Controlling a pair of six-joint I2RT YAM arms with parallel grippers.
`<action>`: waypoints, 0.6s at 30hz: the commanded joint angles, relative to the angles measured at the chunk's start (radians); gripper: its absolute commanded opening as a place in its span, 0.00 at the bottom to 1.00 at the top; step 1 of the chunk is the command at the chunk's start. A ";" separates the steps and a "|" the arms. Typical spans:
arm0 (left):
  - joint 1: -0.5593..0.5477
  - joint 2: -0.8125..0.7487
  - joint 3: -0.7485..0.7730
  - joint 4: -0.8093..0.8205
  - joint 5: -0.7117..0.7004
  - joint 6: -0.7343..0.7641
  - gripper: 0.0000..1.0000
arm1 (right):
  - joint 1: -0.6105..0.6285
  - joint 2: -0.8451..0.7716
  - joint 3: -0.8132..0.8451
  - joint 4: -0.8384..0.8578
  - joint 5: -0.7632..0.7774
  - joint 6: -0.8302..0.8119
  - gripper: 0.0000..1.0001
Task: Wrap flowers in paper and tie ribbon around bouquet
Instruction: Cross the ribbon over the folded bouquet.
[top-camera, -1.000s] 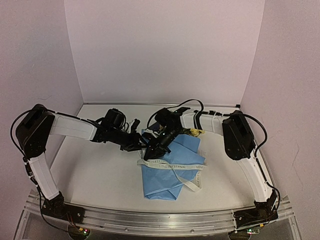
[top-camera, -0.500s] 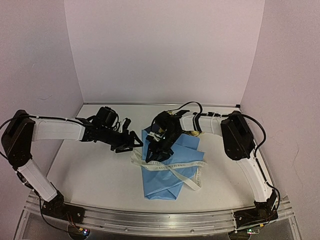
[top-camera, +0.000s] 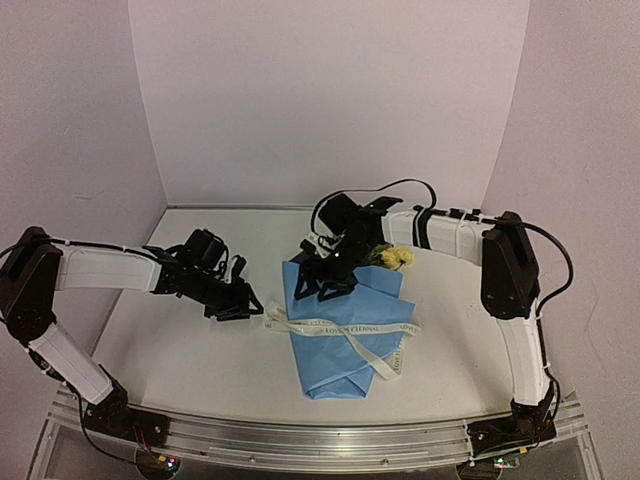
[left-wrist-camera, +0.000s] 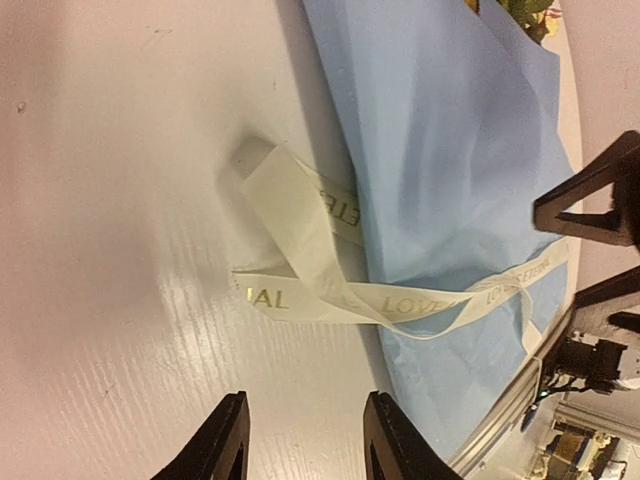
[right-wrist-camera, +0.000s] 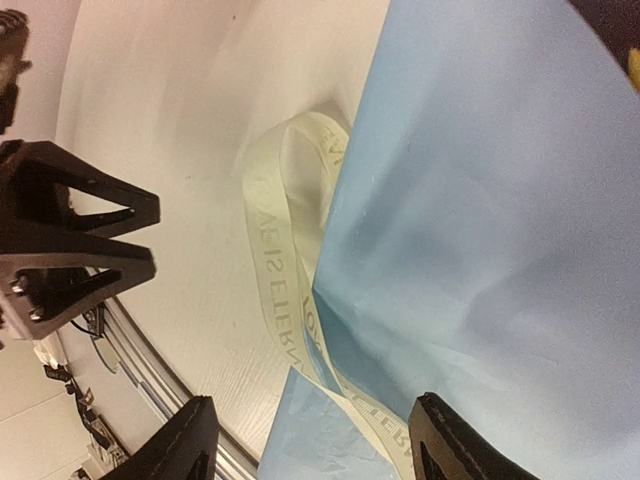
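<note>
- Paper: light blue, creased, folded into a tapering wrap lying flat; wide end under the right gripper.
- Flowers: yellow-cream blooms at wrap's wide end, just beside that gripper.
- Ribbon: off-white, printed, across the wrap; looped end near the left gripper.

A white, smooth rectangular table stands closed in by 3 plain, pale lilac panel walls. The back wall rises from the table's far edge, and the left wall and right wall rise from its sides. A ribbed aluminium rail runs along the table's near edge. Soft, even light leaves a faint sheen on the table's surface.
</note>
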 joint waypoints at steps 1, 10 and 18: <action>-0.045 0.022 0.013 -0.024 -0.130 0.064 0.41 | 0.004 -0.087 -0.035 0.017 0.124 0.007 0.70; -0.166 0.128 0.134 -0.099 -0.354 0.197 0.51 | -0.045 -0.315 -0.273 0.103 0.244 0.002 0.76; -0.264 0.213 0.213 -0.134 -0.462 0.369 0.53 | -0.106 -0.519 -0.515 0.219 0.293 0.032 0.79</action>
